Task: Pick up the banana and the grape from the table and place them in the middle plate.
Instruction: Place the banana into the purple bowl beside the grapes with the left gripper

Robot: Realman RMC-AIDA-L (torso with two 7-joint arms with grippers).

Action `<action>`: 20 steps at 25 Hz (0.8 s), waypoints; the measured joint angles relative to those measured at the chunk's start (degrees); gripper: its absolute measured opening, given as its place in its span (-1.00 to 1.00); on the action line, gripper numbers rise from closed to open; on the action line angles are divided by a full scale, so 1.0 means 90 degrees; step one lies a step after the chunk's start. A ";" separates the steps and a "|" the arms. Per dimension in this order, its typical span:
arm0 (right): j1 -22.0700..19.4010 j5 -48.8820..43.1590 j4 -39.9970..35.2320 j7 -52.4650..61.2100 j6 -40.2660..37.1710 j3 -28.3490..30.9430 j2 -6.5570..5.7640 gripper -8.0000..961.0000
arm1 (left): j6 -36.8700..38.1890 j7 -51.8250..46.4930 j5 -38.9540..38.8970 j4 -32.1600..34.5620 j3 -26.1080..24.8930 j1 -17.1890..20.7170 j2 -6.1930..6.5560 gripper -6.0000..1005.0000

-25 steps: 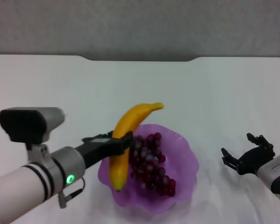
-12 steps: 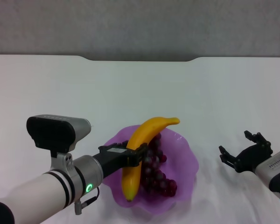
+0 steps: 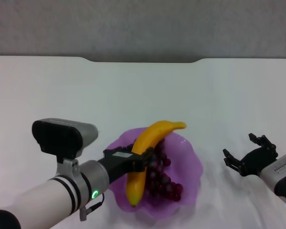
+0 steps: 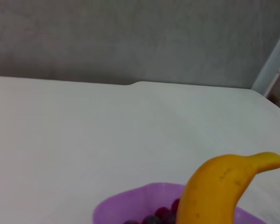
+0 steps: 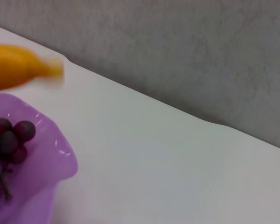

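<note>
Grey textured wall behind a plain white smooth worktop [image 3: 133,90] with a notched far edge. Landmark item: translucent purple plastic bowl-like plate [image 3: 190,164] with a wavy, scalloped rim, standing near the worktop's near edge. Inside the plate, toward its right half: bunch of small round dark red-purple grapes [image 3: 163,183], resting on the plate's floor; also visible at the plate's rim in the right wrist view [image 5: 9,137]. Above the plate's left half: single curved yellow-orange banana [image 3: 150,143], tilted, its lower end low over the plate's near-left side and its tapered end projecting past the plate's far rim; whether the lower end touches the plate cannot be told. Left gripper [image 3: 136,161], black, reaching in over the plate's left rim, jaws pinching the banana at about mid-length. Left wrist view shows the banana's upper half [image 4: 214,186] rising over the plate's rim [image 4: 130,200]. Right gripper [image 3: 250,157], black, well to the right of the plate above the bare worktop, jaws spread and holding nothing.
</note>
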 joint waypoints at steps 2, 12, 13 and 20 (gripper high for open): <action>0.0001 -0.0001 0.0000 0.0000 0.0002 0.0000 0.0000 0.86 | 0.0144 0.0031 0.0042 0.0011 0.0122 -0.0022 0.0006 0.04; -0.0027 0.0003 0.0000 0.0000 0.0000 0.0000 0.0000 0.86 | 0.0352 0.0115 0.0058 0.0016 0.0171 0.0040 0.0021 0.56; -0.0030 0.0003 0.0000 0.0000 -0.0001 0.0000 0.0000 0.86 | 0.0378 0.0121 0.0059 0.0002 0.0171 0.0056 0.0023 0.58; -0.0045 0.0003 0.0000 0.0000 -0.0004 0.0000 0.0000 0.86 | 0.1126 0.0645 0.0068 -0.0528 -0.0004 0.0721 0.0050 0.76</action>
